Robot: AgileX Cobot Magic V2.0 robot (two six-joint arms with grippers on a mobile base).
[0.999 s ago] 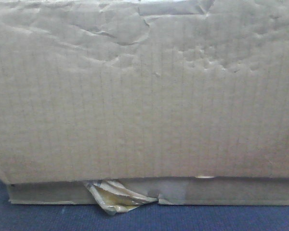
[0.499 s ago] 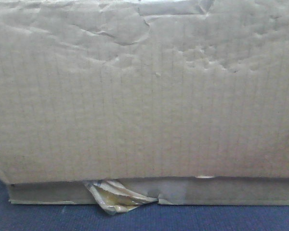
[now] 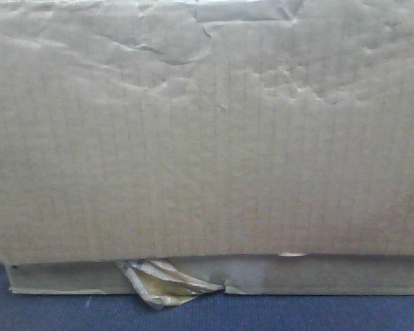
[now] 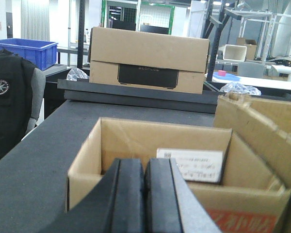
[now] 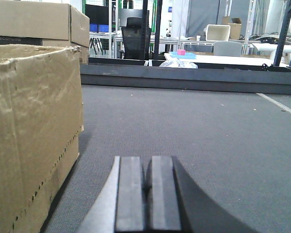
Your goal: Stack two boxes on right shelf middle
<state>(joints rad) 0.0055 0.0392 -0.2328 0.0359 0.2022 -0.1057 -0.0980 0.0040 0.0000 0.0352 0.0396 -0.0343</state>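
Front view: the tall box (image 3: 207, 138) fills almost the whole frame with its creased face toward the camera. The flat box (image 3: 331, 276) shows as a narrow strip directly below it, with the tape scrap (image 3: 162, 286) hanging from its near edge onto the blue surface (image 3: 262, 314). The tall box appears to rest on the flat box, but at this close range the contact line cannot be confirmed.

Left wrist view: the left gripper (image 4: 144, 194) has its pads pressed together with nothing between them. It points at an open carton (image 4: 87, 160) just beyond it.

Right wrist view: the right gripper (image 5: 146, 194) is likewise closed and empty above the grey surface (image 5: 184, 126). A cardboard carton (image 5: 34, 126) stands to its near left, apart from it.

Task status: neither gripper holds a box. Metal shelving is visible in the background of both wrist views, and placement on the right shelf's middle level is judged not yet done. Both boxes are judged yet to be grasped, carried and stacked there
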